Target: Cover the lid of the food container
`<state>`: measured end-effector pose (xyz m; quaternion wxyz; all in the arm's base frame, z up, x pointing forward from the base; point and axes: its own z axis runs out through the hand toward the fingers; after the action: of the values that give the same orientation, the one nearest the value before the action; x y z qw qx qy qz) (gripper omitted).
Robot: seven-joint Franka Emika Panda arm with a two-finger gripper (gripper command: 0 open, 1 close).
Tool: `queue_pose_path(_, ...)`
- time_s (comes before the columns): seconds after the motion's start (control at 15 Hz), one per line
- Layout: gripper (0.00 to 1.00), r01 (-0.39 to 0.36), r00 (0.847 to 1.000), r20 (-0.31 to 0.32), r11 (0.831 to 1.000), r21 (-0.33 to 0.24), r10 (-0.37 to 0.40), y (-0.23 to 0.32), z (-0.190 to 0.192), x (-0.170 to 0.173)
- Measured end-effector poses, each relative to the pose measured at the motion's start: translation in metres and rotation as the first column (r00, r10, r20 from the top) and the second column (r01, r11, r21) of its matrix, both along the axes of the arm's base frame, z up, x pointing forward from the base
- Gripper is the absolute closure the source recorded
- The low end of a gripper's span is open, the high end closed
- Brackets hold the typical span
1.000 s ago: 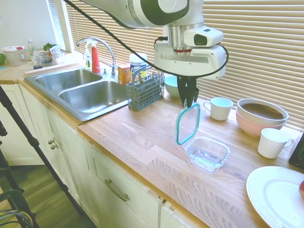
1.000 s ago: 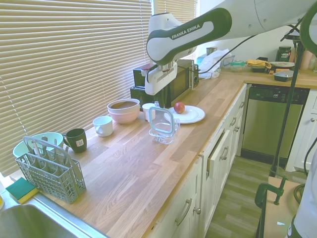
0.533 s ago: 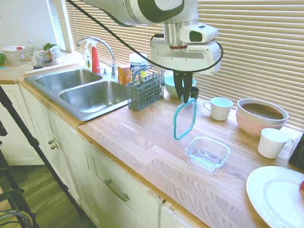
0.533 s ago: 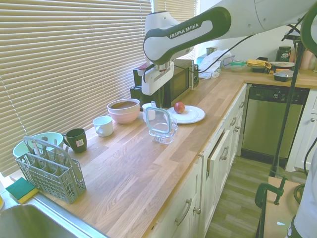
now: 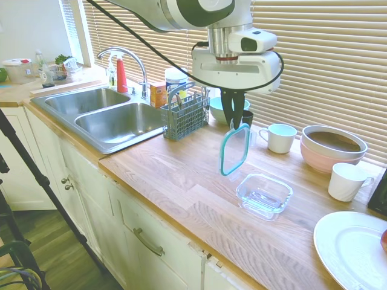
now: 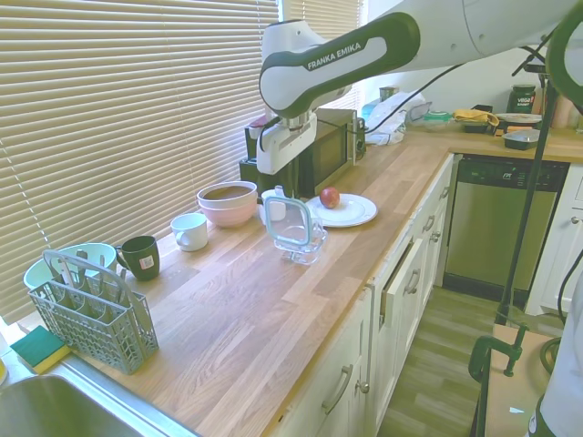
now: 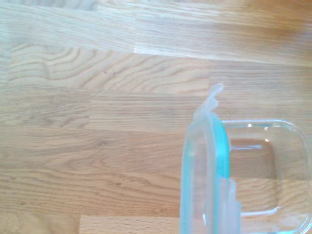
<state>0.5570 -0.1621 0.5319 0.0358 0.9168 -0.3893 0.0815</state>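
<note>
Above a wooden kitchen worktop (image 5: pixel 181 175), the robot's end effector (image 5: pixel 233 122) is clamped on the top edge of the lid (image 5: pixel 235 150), which hangs on edge clear of the surface. The food container (image 5: pixel 264 194) sits open and empty on the worktop just beside and below it, near a white mug (image 5: pixel 280 137) and a pink bowl (image 5: pixel 332 147). Held upright this way, the lid likely must be tilted flat and shifted over the dish before lowering.
</note>
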Motion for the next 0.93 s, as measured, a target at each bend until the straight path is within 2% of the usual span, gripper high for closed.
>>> queue_pose_path(0.93, 1.00, -0.002, 0.999, -0.032, 1.000, -0.009, 0.002, -0.019, -0.022, 0.018)
